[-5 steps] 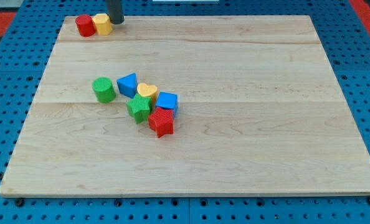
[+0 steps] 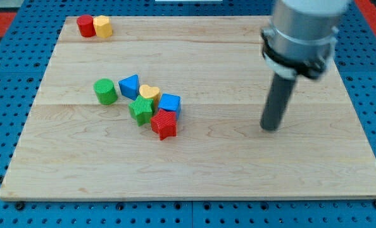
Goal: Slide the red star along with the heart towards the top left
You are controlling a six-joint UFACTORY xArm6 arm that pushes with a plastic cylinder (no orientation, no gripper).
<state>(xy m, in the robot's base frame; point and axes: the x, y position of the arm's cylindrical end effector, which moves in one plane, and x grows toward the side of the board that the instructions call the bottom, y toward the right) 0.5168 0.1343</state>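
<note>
**Red star and heart sit clustered, my tip well off to their right**

At the far left corner of the wooden board (image 2: 194, 171) sit a red block (image 2: 85, 26) and a yellow block (image 2: 102, 26), touching, well apart from everything else; nearer and rightward come a green cylinder (image 2: 104, 91), a blue triangular block (image 2: 130, 85), then a green star (image 2: 140, 109); the yellow heart (image 2: 149, 94) lies just beyond that star, with a blue cube (image 2: 169, 103) at its right; the red star (image 2: 164, 124) is the nearest piece of the cluster, touching the green star and the blue cube.

I judge these blocks light, rigid and quick to slide or spin on smooth wood; there is nothing to grasp, so I would press on the red star's near-right side, so that it bears toward the heart; an off-centre shove may twist it aside.

My tip (image 2: 271, 128) stands on bare board, well to the right of the red star and heart, touching no block; being a plain rod, it has nothing to open or close.
</note>
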